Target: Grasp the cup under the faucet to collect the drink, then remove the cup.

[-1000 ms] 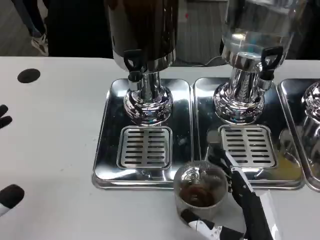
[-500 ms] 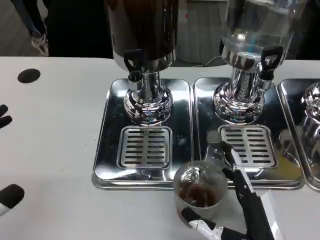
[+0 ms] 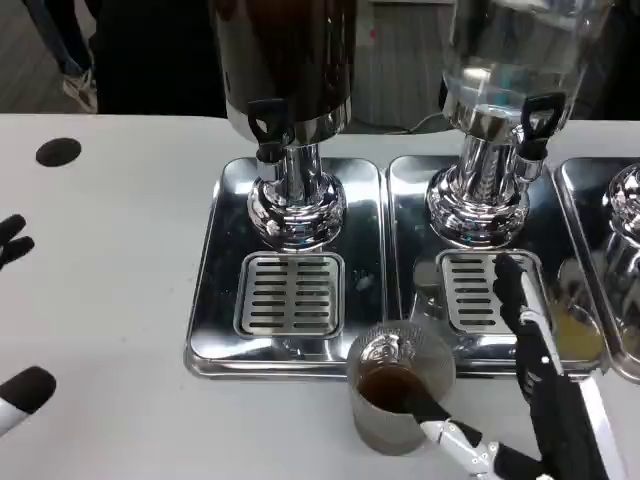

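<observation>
Cup (image 3: 400, 395): clear plastic, upright on the white table (image 3: 110, 330), just in front of the left drip tray (image 3: 215, 290), off its grate (image 3: 290, 294) and well clear of the black faucet (image 3: 268, 127). Contents: dark brown drink, filling the lower part.

Right hand (image 3: 520, 420): at the cup's right side, fingers spread apart. 1 black-tipped finger (image 3: 425, 405) lies against the cup's near wall; another long finger (image 3: 520, 300) points up over the right tray, apart from the cup. No closed grip on the cup is visible.

Left hand (image 3: 15, 320): at the picture's left edge, over the table, well apart from the trays. Black fingertips (image 3: 25, 390) are spread and hold nothing.

Left dispenser (image 3: 285, 60): dark contents, on a chrome pedestal.

Right dispenser (image 3: 515, 60): clear, with clear liquid, on the right drip tray (image 3: 410, 200).

Black round mark (image 3: 58, 151): on the table, far left.
</observation>
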`<state>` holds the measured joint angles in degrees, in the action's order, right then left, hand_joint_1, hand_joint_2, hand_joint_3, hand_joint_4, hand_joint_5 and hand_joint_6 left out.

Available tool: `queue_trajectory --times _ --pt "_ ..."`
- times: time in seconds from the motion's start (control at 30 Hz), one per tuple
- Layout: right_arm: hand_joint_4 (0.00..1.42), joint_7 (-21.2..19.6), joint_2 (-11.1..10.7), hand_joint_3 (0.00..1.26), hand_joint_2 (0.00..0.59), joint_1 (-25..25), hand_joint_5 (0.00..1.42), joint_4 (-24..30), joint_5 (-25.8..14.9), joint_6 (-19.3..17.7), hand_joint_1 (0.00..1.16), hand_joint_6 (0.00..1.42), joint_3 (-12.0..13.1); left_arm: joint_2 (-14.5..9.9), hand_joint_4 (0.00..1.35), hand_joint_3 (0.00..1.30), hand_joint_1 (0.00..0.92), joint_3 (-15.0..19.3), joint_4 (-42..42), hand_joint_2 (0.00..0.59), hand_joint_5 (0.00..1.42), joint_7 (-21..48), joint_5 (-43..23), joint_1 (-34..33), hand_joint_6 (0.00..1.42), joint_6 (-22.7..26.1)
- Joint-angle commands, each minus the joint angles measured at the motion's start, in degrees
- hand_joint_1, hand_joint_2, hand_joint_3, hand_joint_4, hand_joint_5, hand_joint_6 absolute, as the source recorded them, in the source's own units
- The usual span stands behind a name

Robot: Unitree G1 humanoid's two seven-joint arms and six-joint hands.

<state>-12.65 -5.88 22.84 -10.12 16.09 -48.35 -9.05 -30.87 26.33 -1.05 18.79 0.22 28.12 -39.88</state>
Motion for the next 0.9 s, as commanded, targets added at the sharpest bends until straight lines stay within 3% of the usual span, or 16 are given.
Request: queue_trajectory --times 0.03,0.23,0.37,0.4,0.5,0.63,0.7,0.8,0.9 --pt "0.00 1.65 -1.77 0.07 0.271 1.48 0.00 3.66 -4.02 1.58 0.76 0.00 4.01 0.72 0.00 0.00 0.000 -0.33 2.29 0.000 0.00 -0.88 0.21 -1.09 0.00 -0.71" --pt "0.12 3.06 -2.95 0.17 0.394 1.59 0.09 5.32 -6.42 4.12 0.65 0.03 8.75 1.05 0.00 0.00 0.000 0.76 5.91 0.000 0.00 -4.43 3.80 -2.24 0.00 -2.56" --pt "0.24 3.33 -3.75 0.30 0.526 1.21 0.16 6.61 -6.58 6.40 0.45 0.06 12.19 1.84 0.00 0.00 0.000 0.97 8.24 0.000 0.00 -7.36 4.62 -2.22 0.00 -4.41" --pt "0.26 2.64 -3.90 0.32 0.548 1.21 0.17 7.70 -4.89 7.58 0.42 0.06 13.40 2.13 0.00 0.00 0.000 1.03 8.79 0.001 0.00 -8.19 4.98 -2.13 0.00 -4.86" --pt "0.26 -1.06 -4.59 0.34 0.585 1.47 0.15 13.45 7.68 14.45 0.35 0.06 16.91 3.14 0.00 0.00 0.000 1.71 9.38 0.003 0.00 -11.17 8.21 -1.10 0.00 -4.60" --pt "0.22 -4.09 -4.33 0.33 0.586 1.89 0.09 17.98 18.68 21.48 0.34 0.03 17.40 4.04 0.00 0.00 0.000 2.29 8.55 0.006 0.00 -14.78 12.66 0.21 0.00 -3.93" --pt "0.20 -6.27 -3.10 0.31 0.586 2.30 0.07 20.29 24.04 26.11 0.35 0.02 17.31 4.62 0.00 0.00 0.000 2.31 8.16 0.008 0.00 -16.26 14.03 0.73 0.00 -3.56" --pt "0.17 -8.74 -1.04 0.30 0.586 2.78 0.03 22.20 27.67 30.99 0.36 0.00 17.08 5.03 0.00 0.00 0.000 2.19 7.94 0.012 0.00 -17.67 15.14 1.20 0.00 -3.29" --pt "0.15 -9.27 -0.60 0.29 0.586 2.92 0.00 23.22 28.60 34.21 0.37 0.00 16.45 5.05 0.00 0.00 0.000 2.23 7.43 0.014 0.00 -18.83 16.74 1.74 0.00 -2.80"
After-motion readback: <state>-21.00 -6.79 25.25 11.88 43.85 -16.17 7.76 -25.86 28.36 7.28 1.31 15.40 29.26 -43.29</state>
